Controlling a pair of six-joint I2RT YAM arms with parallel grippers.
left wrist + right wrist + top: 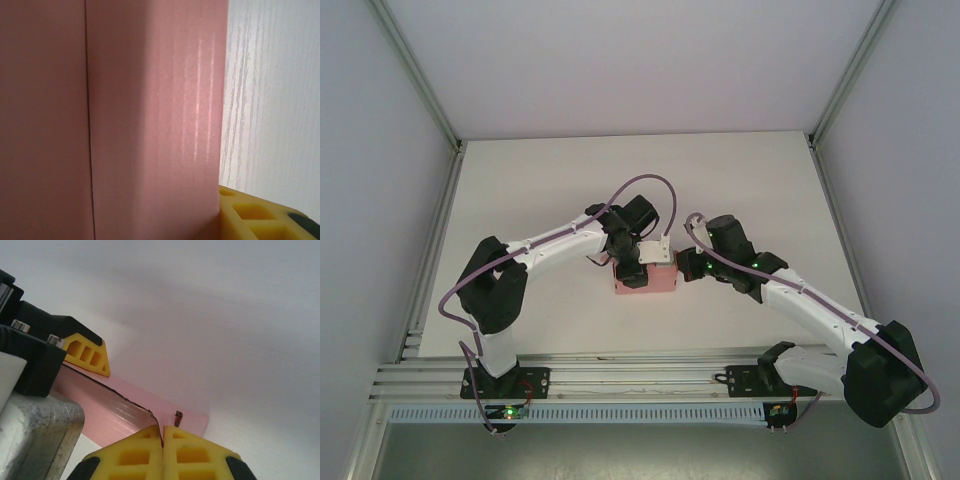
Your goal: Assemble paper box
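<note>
A: As seen from overhead, where to find the paper box (660,281)?

B: Standing up near the middle of the white table (570,180), folded into a tall pink box.

A: And the left gripper (632,272)?

B: Down on the box's 9 o'clock half, at the end of the left arm (550,245) stretched from 7 o'clock. From its wrist camera, pink wall close up, with one yellow finger (231,222) touching that wall at 5 o'clock. Cannot tell whether clamped on the box or merely resting against it.

A: Any help from the other wrist camera?

B: Little. Shows one yellow finger of the left gripper lying on the box's upper face, at 10 o'clock.

A: Right gripper (686,266)?

B: At the box's 3 o'clock edge, on the right arm (810,305) stretched from 4 o'clock. Pads (145,434) pressed tight together at 6 o'clock of its own view, with a thin pink edge of the box curling down into the seam between them: pinched on the box.
</note>
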